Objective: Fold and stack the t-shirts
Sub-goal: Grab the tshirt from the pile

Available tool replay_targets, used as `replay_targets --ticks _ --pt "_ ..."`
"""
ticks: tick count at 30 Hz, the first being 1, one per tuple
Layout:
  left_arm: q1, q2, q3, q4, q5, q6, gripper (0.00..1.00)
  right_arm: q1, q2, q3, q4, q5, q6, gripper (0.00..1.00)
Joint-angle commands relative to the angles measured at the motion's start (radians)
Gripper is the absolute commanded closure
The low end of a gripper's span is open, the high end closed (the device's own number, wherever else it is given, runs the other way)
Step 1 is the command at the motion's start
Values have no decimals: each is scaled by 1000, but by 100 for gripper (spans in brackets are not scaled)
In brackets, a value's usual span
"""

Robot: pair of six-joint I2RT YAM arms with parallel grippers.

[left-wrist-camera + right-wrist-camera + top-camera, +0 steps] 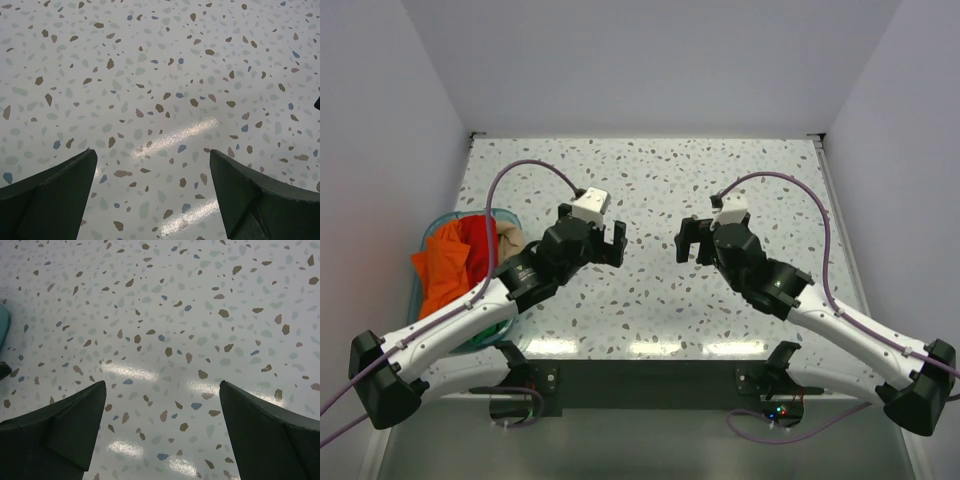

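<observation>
The t-shirts lie bunched in a teal tub [428, 236] at the table's left edge: a bright orange one [444, 270], a red one [480, 240] and a beige one [510, 240]. My left gripper [612, 243] hovers over the speckled table's middle, right of the tub, open and empty; its fingers [55, 190] frame bare tabletop. My right gripper [688, 240] faces it from the right, open and empty, its fingers [65, 425] over bare tabletop too.
The speckled table [650, 180] is walled by white panels at the back and both sides. A sliver of the teal tub [3, 327] shows at the left edge of the right wrist view. Purple cables loop over both arms.
</observation>
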Motion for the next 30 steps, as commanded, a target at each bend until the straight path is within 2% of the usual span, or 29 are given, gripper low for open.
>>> replay_targets --ticks 1,10,13,15,16,19,20,22,23,25,26,30 --pt "0 5 37 32 4 -14 0 1 -31 -2 12 9 -12 1" --pt "0 28 58 18 -14 -74 0 0 -48 9 -49 -5 -61 1" --pt "6 48 101 -54 -122 -133 0 0 -34 24 -77 -40 -61 1" --pt "84 65 164 -186 -209 -208 0 0 -19 38 -101 -71 -61 1" --pt "182 71 208 -283 -213 -253 0 1 -14 43 -112 -77 -61 1" --pt "330 37 229 -379 -229 -273 1 1 -11 37 -112 -108 -61 1" --pt "421 23 229 -395 -238 -281 1 0 -11 30 -102 -122 -60 1" --pt "515 -12 229 -445 -262 -282 1 1 -7 26 -95 -160 -60 1" --pt "610 -18 227 -457 -278 -288 1 1 -4 23 -88 -171 -57 1" --pt "706 -29 212 -473 -278 -279 1 1 7 20 -86 -194 -54 1" --pt "790 -30 206 -477 -279 -275 1 0 9 18 -82 -203 -52 1" --pt "951 -18 177 -473 -287 -273 2 0 18 17 -80 -231 -49 1"
